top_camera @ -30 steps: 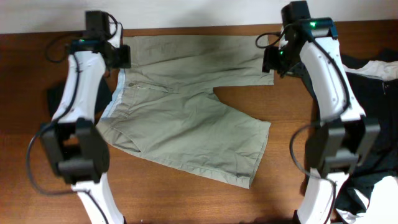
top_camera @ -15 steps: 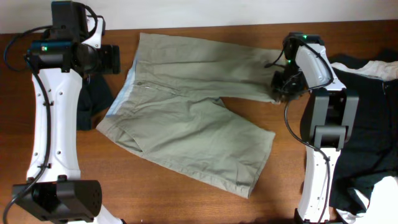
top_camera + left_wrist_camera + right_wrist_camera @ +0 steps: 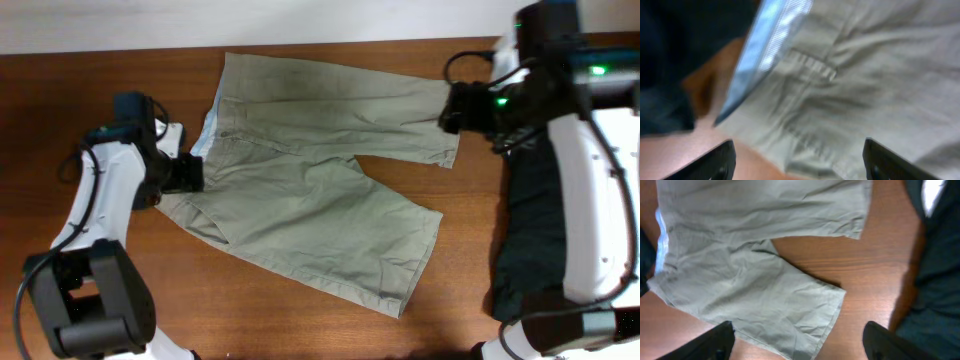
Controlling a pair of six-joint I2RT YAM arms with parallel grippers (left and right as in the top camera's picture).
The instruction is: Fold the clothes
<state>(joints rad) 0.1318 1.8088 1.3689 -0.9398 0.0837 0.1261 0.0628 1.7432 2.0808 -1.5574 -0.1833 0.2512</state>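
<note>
Khaki-beige shorts lie spread flat on the wooden table, waistband to the left and both legs to the right. My left gripper hovers open at the waistband's near corner. In the left wrist view the waistband's pale blue lining and khaki cloth fill a blurred frame, and nothing sits between the open gripper's fingers. My right gripper is open beside the far leg's hem. The right wrist view looks down from high on the shorts, its gripper wide open and empty.
A dark garment with a white piece lies at the table's right side under my right arm. Another dark cloth lies just left of the waistband. Bare wood shows in front of the shorts.
My left arm has swung from the far left corner down to the waistband's near corner. My right gripper has opened wider and lifted away from the far leg's hem.
</note>
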